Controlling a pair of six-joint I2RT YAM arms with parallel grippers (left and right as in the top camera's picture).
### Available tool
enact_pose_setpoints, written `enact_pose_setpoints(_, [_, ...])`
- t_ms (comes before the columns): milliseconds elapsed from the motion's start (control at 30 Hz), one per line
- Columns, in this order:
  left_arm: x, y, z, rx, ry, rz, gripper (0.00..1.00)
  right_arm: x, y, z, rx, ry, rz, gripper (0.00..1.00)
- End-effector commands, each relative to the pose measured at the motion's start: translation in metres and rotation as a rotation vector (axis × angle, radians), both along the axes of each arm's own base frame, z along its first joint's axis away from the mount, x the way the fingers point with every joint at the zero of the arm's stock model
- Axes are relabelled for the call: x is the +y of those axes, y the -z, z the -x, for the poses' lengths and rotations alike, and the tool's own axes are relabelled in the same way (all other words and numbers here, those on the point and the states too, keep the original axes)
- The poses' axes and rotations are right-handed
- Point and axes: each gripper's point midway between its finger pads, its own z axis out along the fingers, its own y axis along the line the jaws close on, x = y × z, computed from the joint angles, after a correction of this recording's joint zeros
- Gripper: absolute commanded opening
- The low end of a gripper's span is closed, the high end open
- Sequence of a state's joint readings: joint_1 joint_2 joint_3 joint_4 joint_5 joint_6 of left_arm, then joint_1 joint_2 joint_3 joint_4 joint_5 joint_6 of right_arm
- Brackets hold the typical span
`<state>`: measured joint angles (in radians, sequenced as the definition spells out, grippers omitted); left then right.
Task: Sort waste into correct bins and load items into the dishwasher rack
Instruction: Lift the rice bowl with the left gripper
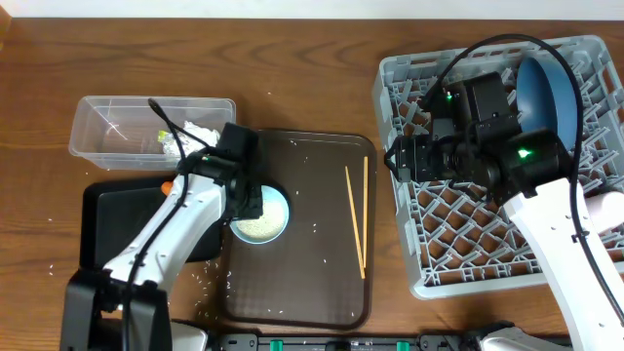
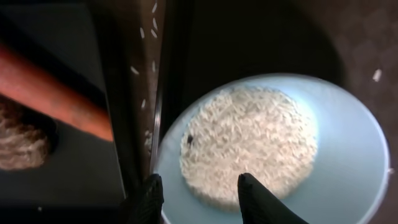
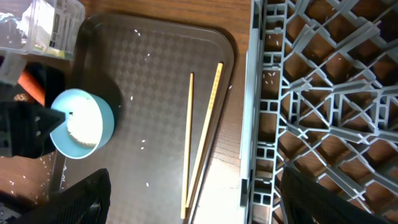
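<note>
Clearly, light-blue cup (image 2: 348,162) holds white rice (image 2: 249,140).

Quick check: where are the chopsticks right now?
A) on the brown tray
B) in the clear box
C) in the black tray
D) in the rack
A: both chopsticks lie side by side on the brown tray, right of the rice-filled cup and outside the rack.
</note>
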<state>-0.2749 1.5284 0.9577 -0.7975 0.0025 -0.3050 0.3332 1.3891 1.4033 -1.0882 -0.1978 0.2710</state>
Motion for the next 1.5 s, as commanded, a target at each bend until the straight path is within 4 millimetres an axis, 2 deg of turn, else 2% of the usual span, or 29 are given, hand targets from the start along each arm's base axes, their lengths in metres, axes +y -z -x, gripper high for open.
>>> enact_pose_setpoints(0, [0.009, 0.006, -0.004, -0.004, 0.01, -0.054, 0.4, 0.005, -0.003, 0.003, 0.003, -0.005, -0.021, 0.8])
enact_pose_setpoints(300, [0.022, 0.011, -0.005, 0.004, 0.007, -0.134, 0.4, 0.006, -0.003, 0.001, -0.004, -0.005, -0.023, 0.8])
enact_pose_setpoints(400, [0.02, 0.012, -0.006, 0.0, 0.008, -0.121, 0.4, 0.006, -0.004, 0.001, -0.007, -0.005, -0.024, 0.8])
enact_pose_setpoints(500, [0.012, 0.016, -0.003, 0.024, 0.013, -0.076, 0.4, 0.006, -0.005, -0.001, -0.016, -0.005, -0.028, 0.8])
enact_pose_setpoints(733, [0.016, 0.036, 0.014, 0.098, 0.016, -0.093, 0.39, 0.006, -0.005, -0.002, -0.017, -0.005, -0.028, 0.8])
enact_pose_setpoints(867, [0.002, 0.035, 0.019, 0.119, 0.022, -0.012, 0.33, 0.006, -0.005, -0.002, -0.019, -0.005, -0.028, 0.8])
enact_pose_setpoints(1033, [-0.033, 0.025, 0.019, 0.116, 0.074, 0.167, 0.3, 0.007, -0.006, -0.003, -0.024, -0.005, -0.03, 0.8])
enact_pose_setpoints(1167, [-0.037, 0.025, 0.017, 0.099, 0.132, 0.155, 0.31, 0.007, -0.006, -0.003, -0.025, -0.005, -0.03, 0.8])
enact_pose_setpoints(1467, [-0.026, 0.026, -0.004, 0.003, 0.13, 0.082, 0.31, 0.007, -0.006, -0.003, -0.025, -0.005, -0.03, 0.8])
